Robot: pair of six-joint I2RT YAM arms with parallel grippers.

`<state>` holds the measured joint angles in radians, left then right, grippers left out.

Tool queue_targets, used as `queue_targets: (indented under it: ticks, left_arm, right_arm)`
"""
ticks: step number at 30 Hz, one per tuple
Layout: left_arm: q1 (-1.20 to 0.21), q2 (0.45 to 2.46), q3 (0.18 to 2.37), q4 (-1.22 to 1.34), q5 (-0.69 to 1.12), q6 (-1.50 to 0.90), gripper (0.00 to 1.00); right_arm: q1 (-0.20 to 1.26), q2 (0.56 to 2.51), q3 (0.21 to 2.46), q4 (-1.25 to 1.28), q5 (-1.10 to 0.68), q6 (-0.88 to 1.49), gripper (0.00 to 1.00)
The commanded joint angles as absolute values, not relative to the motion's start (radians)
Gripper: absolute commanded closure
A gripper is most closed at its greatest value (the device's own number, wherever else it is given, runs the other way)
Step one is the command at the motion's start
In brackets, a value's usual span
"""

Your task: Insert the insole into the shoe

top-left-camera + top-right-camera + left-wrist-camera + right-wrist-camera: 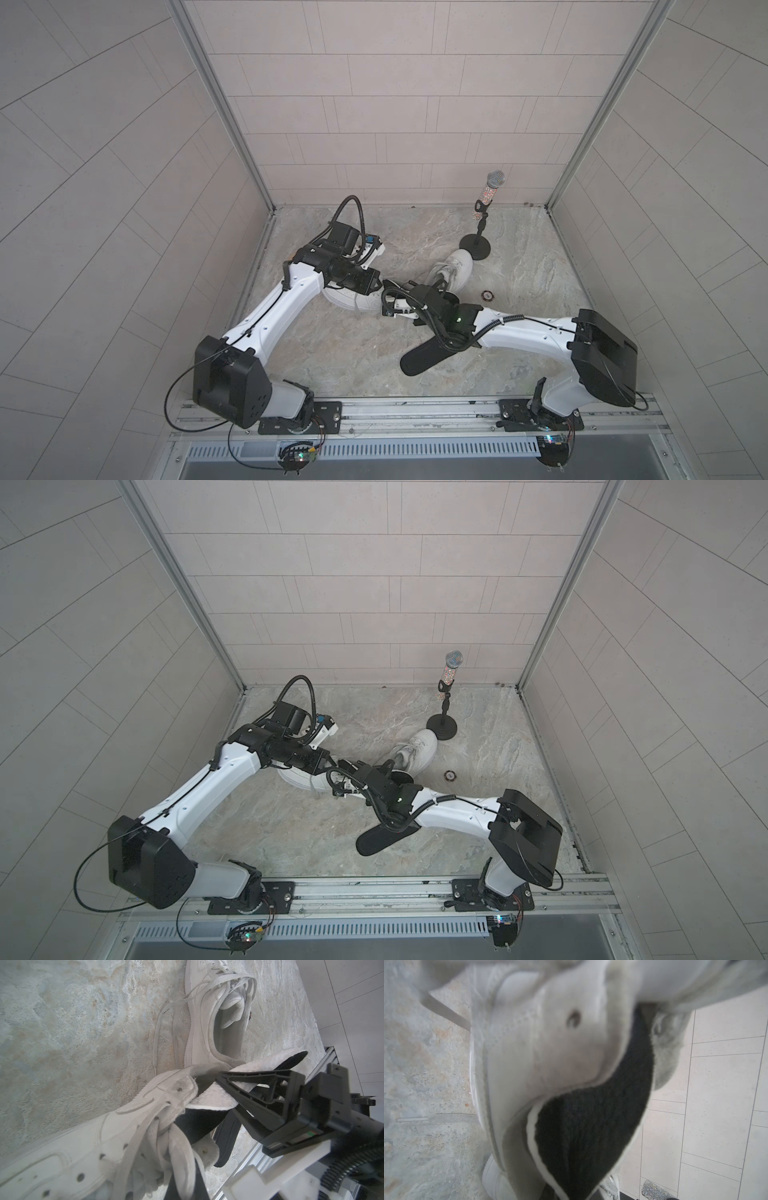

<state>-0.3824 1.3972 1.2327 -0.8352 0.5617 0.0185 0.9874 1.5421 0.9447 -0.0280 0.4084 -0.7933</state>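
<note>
Your left arm and right arm wear white shells between boxy black joint housings; thin black cables trail along them, a ribbed hose arches off the left wrist, and a green light glows on the right.

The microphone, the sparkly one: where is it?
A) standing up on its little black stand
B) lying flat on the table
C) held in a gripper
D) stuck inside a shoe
A: the microphone sits upright in the clip of its black stand, whose round foot rests on the table near the back wall.
</note>
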Motion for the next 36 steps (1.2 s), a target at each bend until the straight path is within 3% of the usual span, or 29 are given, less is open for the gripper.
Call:
queue_targets:
  ticks: [1,20,36]
  left_arm:
    - [-0.388,1.387,1.28,-0.816,0.631,0.074,1.0]
    - [-0.393,1.329,1.183,-0.687,0.811,0.071,1.0]
    - [-0.39,1.347,1.128,-0.633,0.768,-0.049,1.0]
  right_arm:
    - [0.983,1.522,0.993,-0.11,0.416,-0.82,0.84]
    - [0.998,1.549,1.04,-0.035,0.215,-0.695,0.85]
    - [0.969,1.633,1.165,-0.099,0.02,-0.476,0.83]
